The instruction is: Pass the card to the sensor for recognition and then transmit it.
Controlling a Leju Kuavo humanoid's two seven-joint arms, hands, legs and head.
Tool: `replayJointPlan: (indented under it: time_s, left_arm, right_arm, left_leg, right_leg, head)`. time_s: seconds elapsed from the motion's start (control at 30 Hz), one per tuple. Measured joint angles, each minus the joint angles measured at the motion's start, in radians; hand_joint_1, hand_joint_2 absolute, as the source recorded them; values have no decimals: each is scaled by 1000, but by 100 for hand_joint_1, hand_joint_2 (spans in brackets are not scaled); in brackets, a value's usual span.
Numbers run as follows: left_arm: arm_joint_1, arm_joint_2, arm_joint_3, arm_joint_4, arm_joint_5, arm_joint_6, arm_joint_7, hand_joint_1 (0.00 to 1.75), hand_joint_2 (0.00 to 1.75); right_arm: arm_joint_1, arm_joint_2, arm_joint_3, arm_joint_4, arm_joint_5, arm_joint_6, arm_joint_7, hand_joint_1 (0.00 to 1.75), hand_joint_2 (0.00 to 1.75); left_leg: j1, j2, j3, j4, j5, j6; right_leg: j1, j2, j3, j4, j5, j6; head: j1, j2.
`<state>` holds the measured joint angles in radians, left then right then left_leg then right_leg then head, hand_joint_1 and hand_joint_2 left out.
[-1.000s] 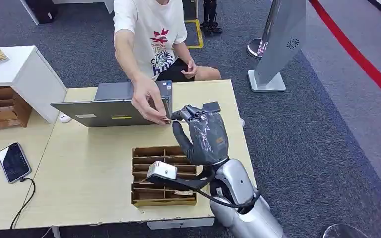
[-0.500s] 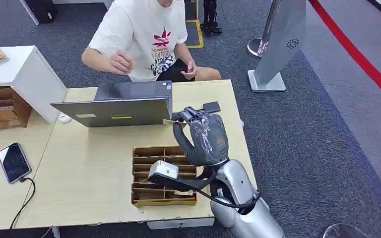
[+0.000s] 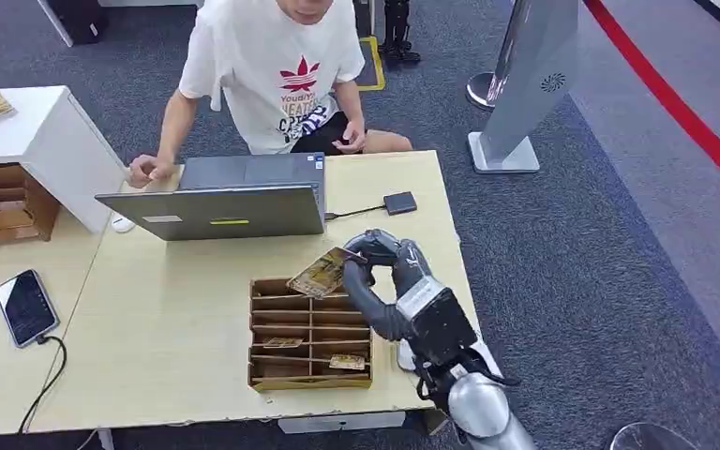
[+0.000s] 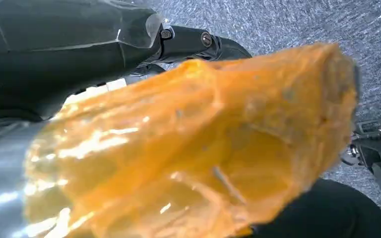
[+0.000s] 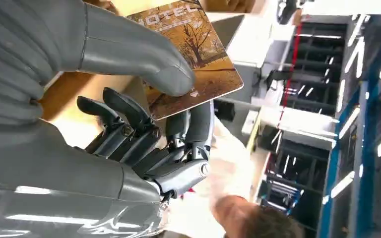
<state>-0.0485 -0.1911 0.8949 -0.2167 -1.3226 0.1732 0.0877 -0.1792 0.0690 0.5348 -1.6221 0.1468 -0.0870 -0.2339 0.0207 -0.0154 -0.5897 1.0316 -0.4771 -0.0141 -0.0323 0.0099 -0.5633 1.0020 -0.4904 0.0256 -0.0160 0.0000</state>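
A brown printed hotel card [image 3: 320, 273] is pinched between the thick grey thumb and dark fingers [image 5: 129, 111] of the right hand [image 3: 375, 272], as is plain in the right wrist view. The card is held tilted above the far edge of the brown compartmented cardboard tray [image 3: 267, 370], its long axis slanting away from the hand toward the tray. The small dark square sensor [image 3: 400, 202], cabled to the laptop, lies on the pale wooden table [image 3: 169, 309] beyond the hand and slightly to its right, well apart from the card. The state of the left hand cannot be told, an orange blur covering its wrist view
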Motion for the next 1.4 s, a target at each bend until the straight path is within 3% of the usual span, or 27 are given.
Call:
replayJointPlan:
  time_s: [0.23,0.53,0.67,0.9,1.4]
  left_arm:
    - [6,0,18,0,15,0,-7,0,0]
    - [8,0,24,0,18,0,-8,0,0]
    - [9,0,34,0,25,2,-10,0,0]
    - [10,0,44,0,21,3,-10,0,0]
    - [10,0,48,0,16,3,-10,0,0]
  right_arm:
    - [88,-63,-62,-10,-35,50,-11,175,175]
    - [108,-87,-82,-6,-29,60,-6,175,175]
    - [161,-140,-142,54,79,65,40,175,175]
    - [173,-148,-162,111,147,59,76,175,175]
    - [171,-155,-168,172,174,59,87,175,175]
  left_leg:
    - [0,0,0,0,-1,1]
    - [0,0,0,0,-1,1]
    - [0,0,0,0,-1,1]
    - [0,0,0,0,-1,1]
    - [0,0,0,0,-1,1]
  right_leg:
    - [0,0,0,0,0,0]
    - [0,0,0,0,0,0]
    - [0,0,0,0,0,0]
    - [0,0,0,0,0,0]
    - [0,0,0,0,0,0]
  head:
    - [0,0]
    - [0,0]
    - [0,0]
    - [0,0]
    - [0,0]
